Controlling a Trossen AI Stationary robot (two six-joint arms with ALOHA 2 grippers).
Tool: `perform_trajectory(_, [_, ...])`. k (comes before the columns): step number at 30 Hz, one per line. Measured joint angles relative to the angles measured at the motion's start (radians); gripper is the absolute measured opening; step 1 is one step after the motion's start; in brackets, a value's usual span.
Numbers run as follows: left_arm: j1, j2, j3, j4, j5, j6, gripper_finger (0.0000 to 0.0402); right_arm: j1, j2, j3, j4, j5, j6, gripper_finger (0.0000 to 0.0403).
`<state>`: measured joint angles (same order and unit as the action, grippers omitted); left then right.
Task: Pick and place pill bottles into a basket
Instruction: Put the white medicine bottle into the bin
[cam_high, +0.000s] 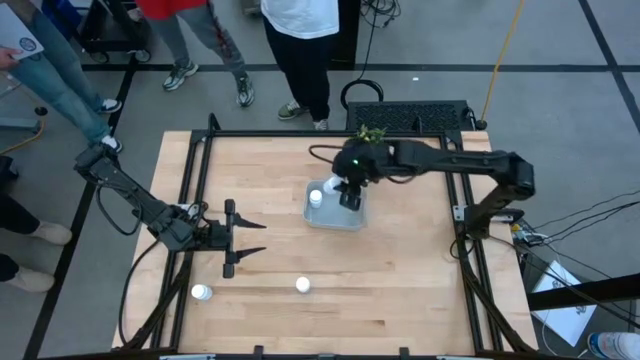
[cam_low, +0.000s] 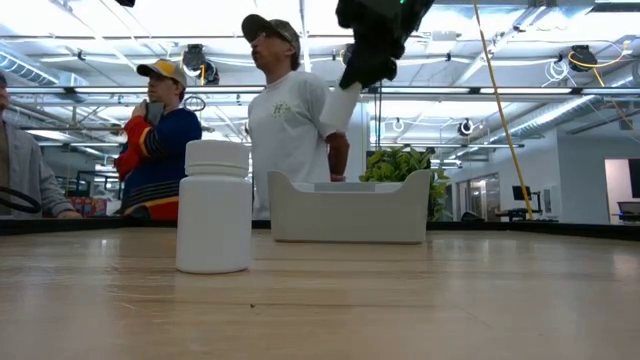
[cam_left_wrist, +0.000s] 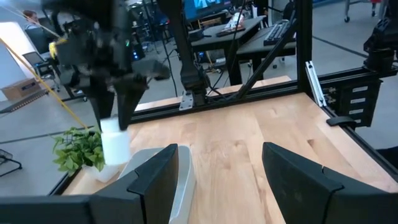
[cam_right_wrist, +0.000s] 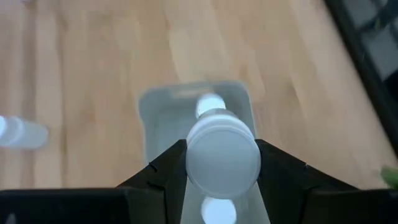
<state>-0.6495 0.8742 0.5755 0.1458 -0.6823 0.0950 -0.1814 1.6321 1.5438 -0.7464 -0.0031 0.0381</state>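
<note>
The pale basket (cam_high: 312, 218) sits mid-table with a white pill bottle (cam_high: 316, 197) standing in it. My right gripper (cam_high: 350, 195) hovers over the basket, shut on another pill bottle (cam_low: 340, 106). The right wrist view shows two bottles (cam_right_wrist: 210, 103) (cam_right_wrist: 219, 211) inside the basket (cam_right_wrist: 152, 118). Two more bottles (cam_high: 303, 285) (cam_high: 201, 292) stand on the table near its front edge. My left gripper (cam_high: 250, 237) waits open over the table's left side, touching nothing. My right gripper pinches the pill bottle between its two fingers, one on either side of its upper end (cam_right_wrist: 199, 158). The fingers slant downward from the table's right side. The bottle hangs tilted below the fingertips (cam_left_wrist: 115, 144), lifted clear above the basket.
A small green plant (cam_high: 368, 135) stands just beyond the basket at the far edge. People stand behind the table's far side (cam_high: 300, 50). Bare wood (cam_high: 420, 280) lies to the right and in front of the basket.
</note>
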Motion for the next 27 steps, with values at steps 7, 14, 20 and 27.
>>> perform_trajectory(7, [0.000,0.000,0.000,0.000,0.000,0.001,0.0239,-0.035,0.143,0.117,-0.117,-0.080,-0.003,0.0151])
perform_trajectory(14, [0.000,0.000,0.000,-0.003,0.000,-0.003,0.0239,-0.045,0.245,0.177,-0.194,-0.103,-0.007,0.0151])
perform_trajectory(20, [0.000,0.000,0.000,-0.011,0.000,-0.005,0.0239,-0.059,0.294,0.178,-0.212,-0.079,-0.013,0.0151])
perform_trajectory(27, [0.000,0.000,0.000,-0.014,0.000,-0.011,0.0239,-0.088,0.339,0.178,-0.179,-0.081,-0.032,0.0151])
